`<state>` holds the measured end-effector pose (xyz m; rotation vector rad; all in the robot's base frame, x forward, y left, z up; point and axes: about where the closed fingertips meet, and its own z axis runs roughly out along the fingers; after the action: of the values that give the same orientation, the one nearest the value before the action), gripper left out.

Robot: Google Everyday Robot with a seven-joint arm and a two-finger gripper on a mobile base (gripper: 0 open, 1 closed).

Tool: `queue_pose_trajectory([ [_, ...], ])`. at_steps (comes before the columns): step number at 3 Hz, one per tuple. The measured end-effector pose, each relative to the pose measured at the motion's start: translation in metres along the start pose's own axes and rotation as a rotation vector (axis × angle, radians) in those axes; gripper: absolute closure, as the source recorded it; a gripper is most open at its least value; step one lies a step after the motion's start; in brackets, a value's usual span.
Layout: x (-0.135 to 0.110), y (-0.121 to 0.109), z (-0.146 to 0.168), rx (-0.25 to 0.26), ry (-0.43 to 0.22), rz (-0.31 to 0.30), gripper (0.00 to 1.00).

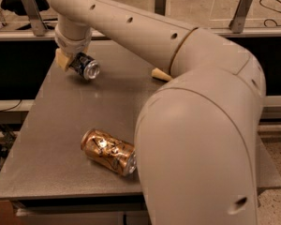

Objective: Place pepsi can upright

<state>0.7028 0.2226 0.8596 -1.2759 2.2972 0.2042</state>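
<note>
The pepsi can (85, 66) is small and dark blue with a silver top. It is tilted on its side at the back left of the grey table (51, 125), its silver end facing front right. My gripper (71, 60) is at the far left of the table, under the wrist, and is shut on the can. A tan finger (62, 59) shows on the can's left side; the other finger is hidden. The can is held just above the tabletop.
A larger dented gold-brown can (109, 151) lies on its side near the table's front edge. My big beige arm (201, 125) covers the right half of the table. A small tan wedge (160, 74) lies by the arm. Metal posts stand behind the table.
</note>
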Motion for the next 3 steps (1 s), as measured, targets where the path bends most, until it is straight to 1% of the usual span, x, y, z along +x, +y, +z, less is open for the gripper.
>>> queue_pose_trajectory([
  [1, -0.01, -0.003, -0.033, 0.012, -0.123, -0.031, 1.0],
  [2, -0.013, -0.002, -0.067, 0.006, -0.262, -0.058, 1.0],
  [3, -0.005, 0.002, -0.097, -0.014, -0.405, -0.07, 1.0],
])
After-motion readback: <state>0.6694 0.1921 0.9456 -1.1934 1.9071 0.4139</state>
